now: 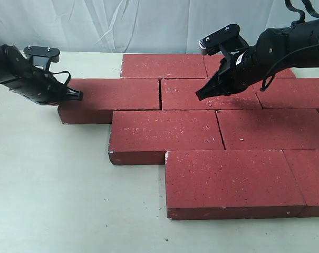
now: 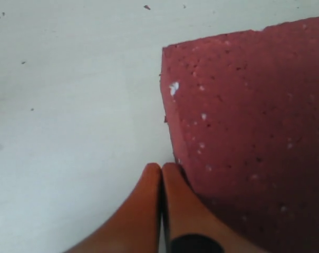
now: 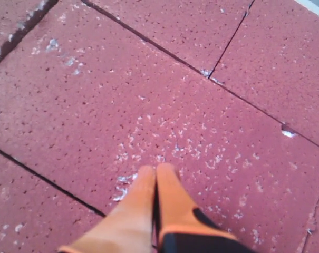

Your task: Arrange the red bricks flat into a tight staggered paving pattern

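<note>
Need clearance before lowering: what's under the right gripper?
The right gripper, jaws shut, points down at a second-row red brick with white scuffs, lying flat against neighbouring bricks. The patch beneath its tip is covered, so contact cannot be judged.

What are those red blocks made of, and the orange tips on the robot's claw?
The red bricks look like fired clay or tinted concrete: matte, rough and pitted, with white flecks and chipped edges. The fingers of the right end effector look like smooth, evenly coloured orange rubber or plastic; which of the two I cannot tell.
</note>
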{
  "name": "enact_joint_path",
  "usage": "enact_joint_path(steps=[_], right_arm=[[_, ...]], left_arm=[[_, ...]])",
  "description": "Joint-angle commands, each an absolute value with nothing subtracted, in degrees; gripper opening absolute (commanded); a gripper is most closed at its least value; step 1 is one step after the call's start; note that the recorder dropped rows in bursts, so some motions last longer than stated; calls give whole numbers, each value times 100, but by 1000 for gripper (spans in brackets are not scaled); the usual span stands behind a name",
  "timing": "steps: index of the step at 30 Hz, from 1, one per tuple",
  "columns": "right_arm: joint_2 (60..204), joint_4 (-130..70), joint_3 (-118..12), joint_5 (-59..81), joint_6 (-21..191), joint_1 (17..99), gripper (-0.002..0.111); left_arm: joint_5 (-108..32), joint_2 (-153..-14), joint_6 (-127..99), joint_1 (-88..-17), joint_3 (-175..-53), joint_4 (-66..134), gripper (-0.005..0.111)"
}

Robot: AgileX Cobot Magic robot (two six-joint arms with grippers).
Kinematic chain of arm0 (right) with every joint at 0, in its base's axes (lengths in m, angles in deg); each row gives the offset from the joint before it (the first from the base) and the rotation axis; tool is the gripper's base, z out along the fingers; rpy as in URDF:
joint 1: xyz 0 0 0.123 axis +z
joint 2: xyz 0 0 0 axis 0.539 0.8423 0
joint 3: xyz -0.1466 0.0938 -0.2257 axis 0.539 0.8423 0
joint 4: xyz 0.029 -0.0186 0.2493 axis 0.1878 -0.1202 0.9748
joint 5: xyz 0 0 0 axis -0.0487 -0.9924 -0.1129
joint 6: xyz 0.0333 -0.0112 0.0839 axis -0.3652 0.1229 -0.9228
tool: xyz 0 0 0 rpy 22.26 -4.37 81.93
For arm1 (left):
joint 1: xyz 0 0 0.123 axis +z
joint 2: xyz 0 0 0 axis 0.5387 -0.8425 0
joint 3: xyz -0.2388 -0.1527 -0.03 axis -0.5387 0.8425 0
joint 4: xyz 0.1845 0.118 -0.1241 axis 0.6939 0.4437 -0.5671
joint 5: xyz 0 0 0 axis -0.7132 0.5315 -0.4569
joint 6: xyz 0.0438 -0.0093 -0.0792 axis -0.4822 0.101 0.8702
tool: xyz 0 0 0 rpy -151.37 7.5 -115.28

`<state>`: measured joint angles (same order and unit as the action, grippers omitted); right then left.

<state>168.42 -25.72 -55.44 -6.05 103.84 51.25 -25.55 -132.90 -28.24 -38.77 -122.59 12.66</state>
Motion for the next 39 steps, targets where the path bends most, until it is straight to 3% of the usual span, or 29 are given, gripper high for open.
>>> enact_joint_path(steps=[1,27,35,39], right_arm=[[16836,-2559,-5513,-537,10377,5107,-1],[16836,-2365,-5513,-468,10377,5157,-1],[16731,-2325,-6032,-1750,11187,6593,-1],[16731,-2313,-6032,-1740,11343,6769,-1]], left_arm=[[-2669,-13312,-2827,-4012,-12256,1266,0],[-2802,-13289,-2817,-4005,-12256,1620,0],[-2430,-13249,-2818,-3979,-12256,2286,0],[-2472,-13249,-2808,-3866,-12256,2190,0]])
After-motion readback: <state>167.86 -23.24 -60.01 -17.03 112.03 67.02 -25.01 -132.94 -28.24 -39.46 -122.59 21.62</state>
